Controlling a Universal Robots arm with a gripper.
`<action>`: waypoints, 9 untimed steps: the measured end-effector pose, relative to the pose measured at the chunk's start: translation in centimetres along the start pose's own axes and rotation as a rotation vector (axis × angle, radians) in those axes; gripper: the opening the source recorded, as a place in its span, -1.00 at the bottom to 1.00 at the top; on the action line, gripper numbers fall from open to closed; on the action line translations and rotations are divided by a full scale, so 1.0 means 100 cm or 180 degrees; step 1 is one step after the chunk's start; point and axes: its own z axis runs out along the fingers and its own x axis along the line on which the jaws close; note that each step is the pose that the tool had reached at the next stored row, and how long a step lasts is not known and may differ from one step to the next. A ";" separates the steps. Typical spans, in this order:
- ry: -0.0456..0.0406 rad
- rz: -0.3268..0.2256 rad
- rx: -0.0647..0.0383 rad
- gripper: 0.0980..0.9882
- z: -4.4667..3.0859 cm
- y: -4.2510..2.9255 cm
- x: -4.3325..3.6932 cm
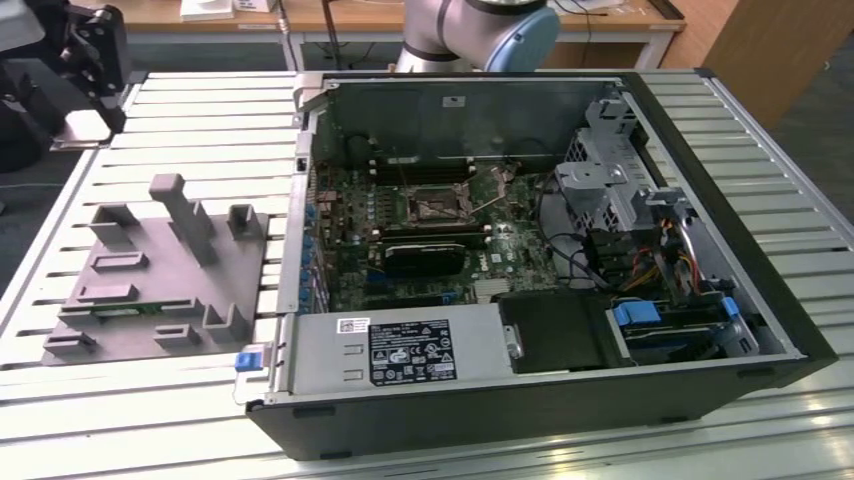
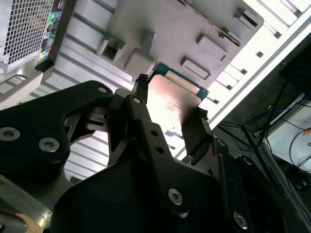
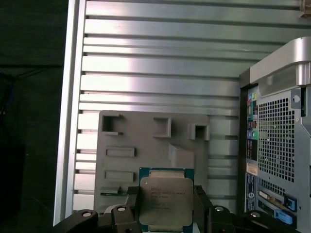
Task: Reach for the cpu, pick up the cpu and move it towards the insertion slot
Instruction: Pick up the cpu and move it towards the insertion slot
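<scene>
Tool [image 3: 166,206] clamped on cpu [image 3: 166,199] by two opposite edges, likely to spare its underside. Cpu is level above the grey tray [image 3: 141,141], apparently lifted clear. Slot [image 1: 438,207] lies inside the case [image 1: 534,420], well apart from the tray.

An open computer case [image 1: 507,415] lies on a slatted metal table [image 1: 200,130]. Beside the case, on the exterior view's left, rests a grey moulded tray [image 1: 147,280] with upright posts and shallow pockets. Inside the case, a silver power supply [image 1: 394,350] fills the near corner, a long black card [image 1: 424,256] crosses the middle, and a metal drive cage [image 1: 607,190] stands along the exterior view's right wall. Behind the case is a wooden desk [image 1: 400,15].
</scene>
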 end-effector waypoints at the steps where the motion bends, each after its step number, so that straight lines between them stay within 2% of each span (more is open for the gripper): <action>1: 0.0000 0.0000 0.0000 -0.03 0.0001 0.0004 -0.0029; 9: 0.0001 -0.0001 0.0000 -0.03 0.0005 0.0035 -0.0259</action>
